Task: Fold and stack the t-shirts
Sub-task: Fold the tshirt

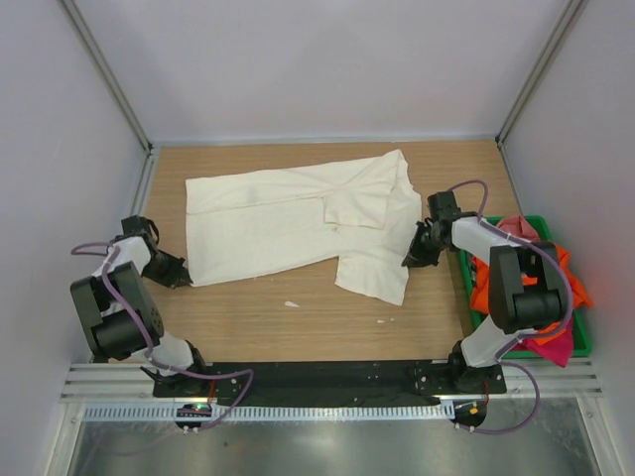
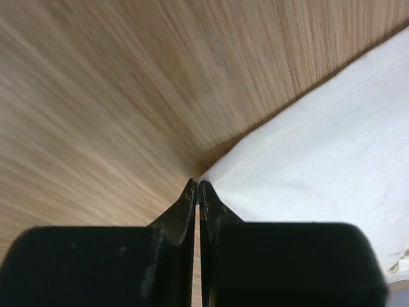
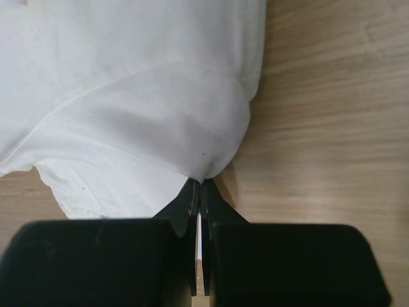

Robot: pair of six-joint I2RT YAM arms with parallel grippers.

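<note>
Wood-grain table (image 1: 298,327) is found carrying the white shirt (image 1: 278,223), spread flat across the middle with its long axis running left to right and the sleeve end at the right. A green bin (image 1: 583,337) is noted at the table's right edge, holding an orange shirt (image 1: 480,296) and a magenta shirt (image 1: 551,347), both unfolded.

The white shirt lies between the two arms. Its near-left corner is met by the left gripper (image 1: 182,273) and its right edge by the right gripper (image 1: 409,260), so each arm is nearest its own end. Both sets of jaws are seen clenched. In the right wrist view, a pucker of cloth is pinched at the tips. In the left wrist view, the corner reaches the closed tips and is judged caught, though the bite looks slight. Slippage there is to be watched on any lift.
</note>
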